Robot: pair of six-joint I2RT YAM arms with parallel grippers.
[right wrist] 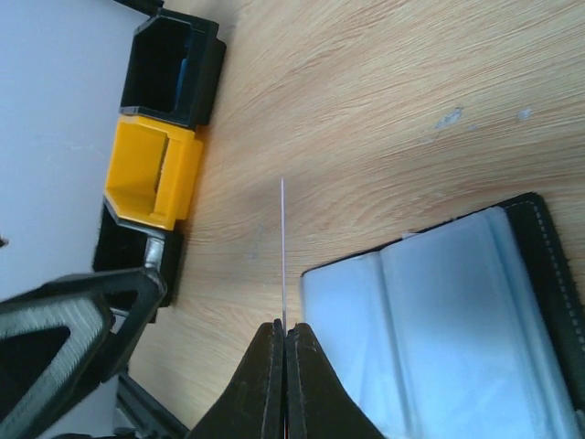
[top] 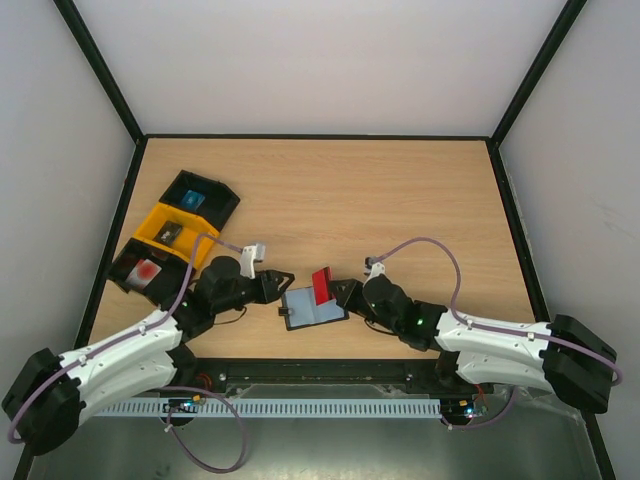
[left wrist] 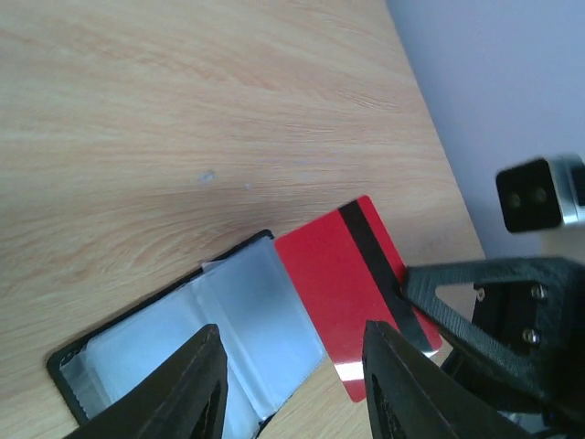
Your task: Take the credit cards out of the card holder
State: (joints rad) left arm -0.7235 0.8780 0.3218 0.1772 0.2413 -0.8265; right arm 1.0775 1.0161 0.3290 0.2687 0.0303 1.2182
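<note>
Overhead view of a wooden tabletop (top: 400, 200) with two robot arms reaching in from the near edge; the card holder (top: 313, 310) lies open and flat between them, its pale grey-blue sleeves facing up; no card shows in the sleeves that are visible. The right claw (top: 343, 292) is closed on one long side of a red credit card (top: 323, 284), holding it on edge just beside the holder's far right corner and, by the look of it, clear of the pocket; gripping the side seems to leave the card free to be carried off. The left claw (top: 280, 287) hangs over the holder's left side with its jaws apart, gripping nothing; that position would suit steadying the holder. At the far left stands a yellow tray (top: 152, 225) between two black trays (top: 228, 196), probably where the cards go.
</note>
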